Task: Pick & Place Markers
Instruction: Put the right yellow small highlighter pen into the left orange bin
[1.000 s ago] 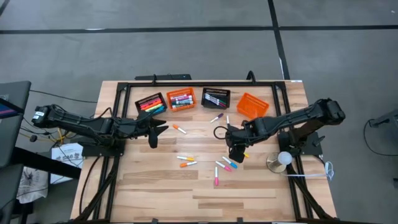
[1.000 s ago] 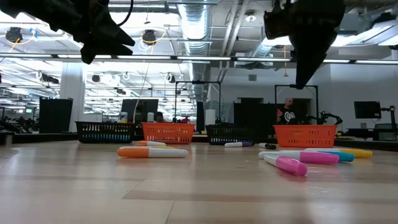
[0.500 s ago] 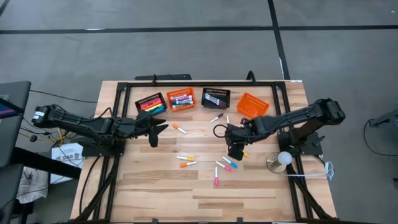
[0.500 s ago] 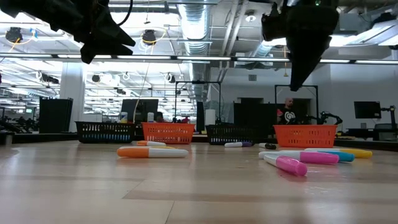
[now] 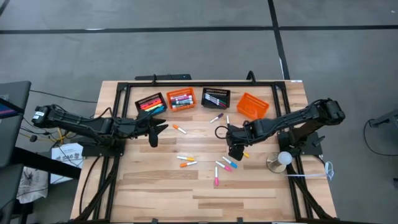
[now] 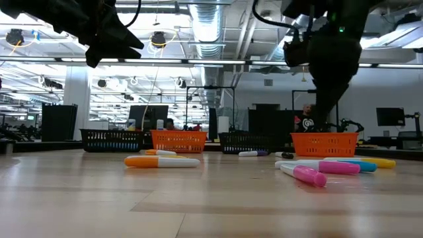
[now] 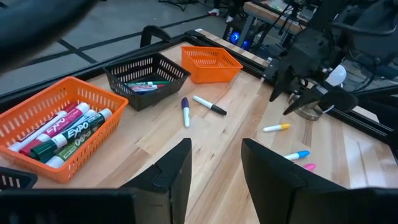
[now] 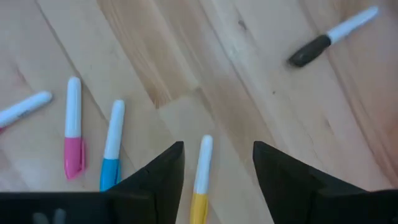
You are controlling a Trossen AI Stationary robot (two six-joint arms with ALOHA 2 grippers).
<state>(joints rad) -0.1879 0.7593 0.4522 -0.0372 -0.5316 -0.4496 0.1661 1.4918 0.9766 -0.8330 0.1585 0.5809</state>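
Note:
Several markers lie loose on the wooden table: a yellow-capped one [image 8: 200,180] [image 5: 244,154], a blue one [image 8: 112,146], a pink one [image 8: 73,127], a black-capped one [image 8: 329,37], and orange ones [image 5: 185,160]. My right gripper [image 8: 217,168] [image 5: 236,154] hangs open over the yellow marker, pointing down, one finger on each side of its white barrel, touching nothing. My left gripper [image 7: 214,168] [image 5: 154,132] waits open above the table's left half, near the baskets.
Four slotted baskets stand in a row at the far edge: black [image 5: 151,103], orange [image 5: 181,99] with markers, black [image 5: 216,97], and an orange one [image 5: 252,105] holding nothing. A dark cable loop [image 5: 221,132] and a white ball on a round base [image 5: 283,158] sit near the right arm.
My right gripper has come down toward the table over the yellow marker, staying open. The left arm and the markers have kept still.

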